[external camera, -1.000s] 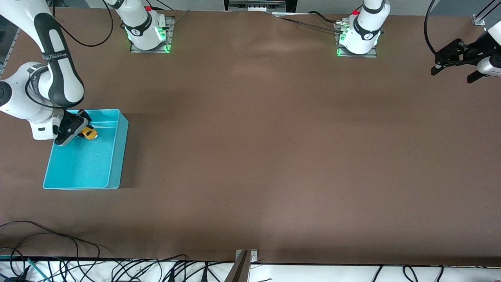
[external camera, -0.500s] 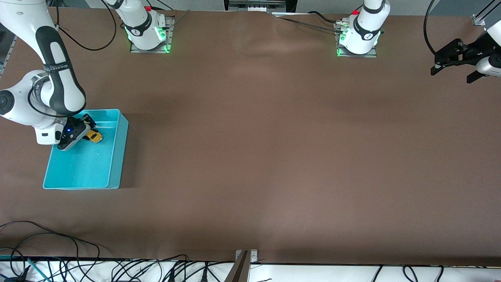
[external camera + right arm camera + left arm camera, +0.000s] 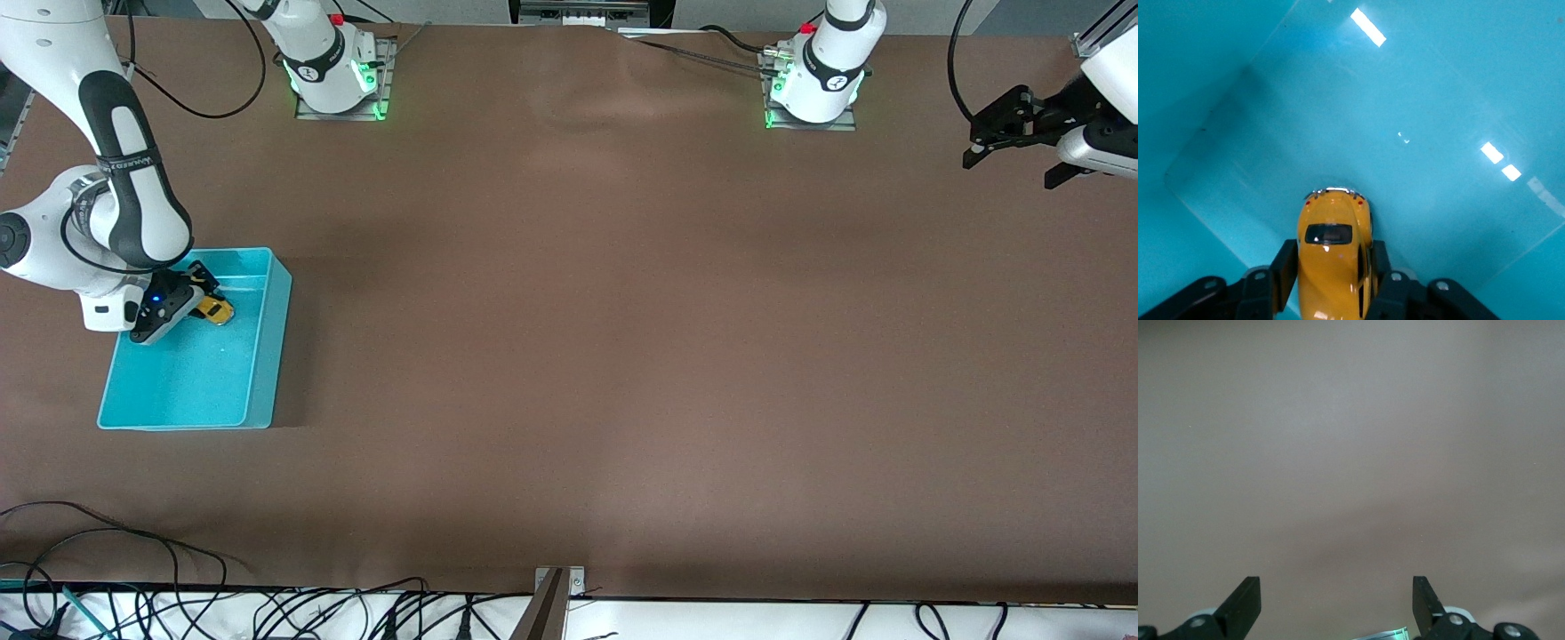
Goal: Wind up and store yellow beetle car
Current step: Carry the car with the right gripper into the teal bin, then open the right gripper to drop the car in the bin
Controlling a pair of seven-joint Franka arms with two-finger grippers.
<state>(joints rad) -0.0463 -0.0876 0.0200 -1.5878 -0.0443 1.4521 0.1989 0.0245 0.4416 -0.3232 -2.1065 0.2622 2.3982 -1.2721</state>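
Note:
The yellow beetle car (image 3: 215, 310) is low inside the turquoise bin (image 3: 269, 356), close to the bin's wall nearest the robot bases. My right gripper (image 3: 200, 302) reaches down into the bin and is opening around the car. In the right wrist view the black fingers (image 3: 1286, 263) are loosening at both sides of the yellow beetle car (image 3: 1333, 247), just above the bin floor (image 3: 1405, 100). My left gripper (image 3: 1013, 169) hangs open and empty in the air at the left arm's end of the table. Only bare brown table shows between its fingers (image 3: 1245, 603).
The bin stands at the right arm's end of the table. Both arm bases (image 3: 333, 80) (image 3: 813, 84) sit along the table edge farthest from the front camera. Cables (image 3: 267, 613) lie along the edge nearest that camera.
My right gripper has come lower into the bin with the car. The left gripper has drifted a little toward the middle of the table.

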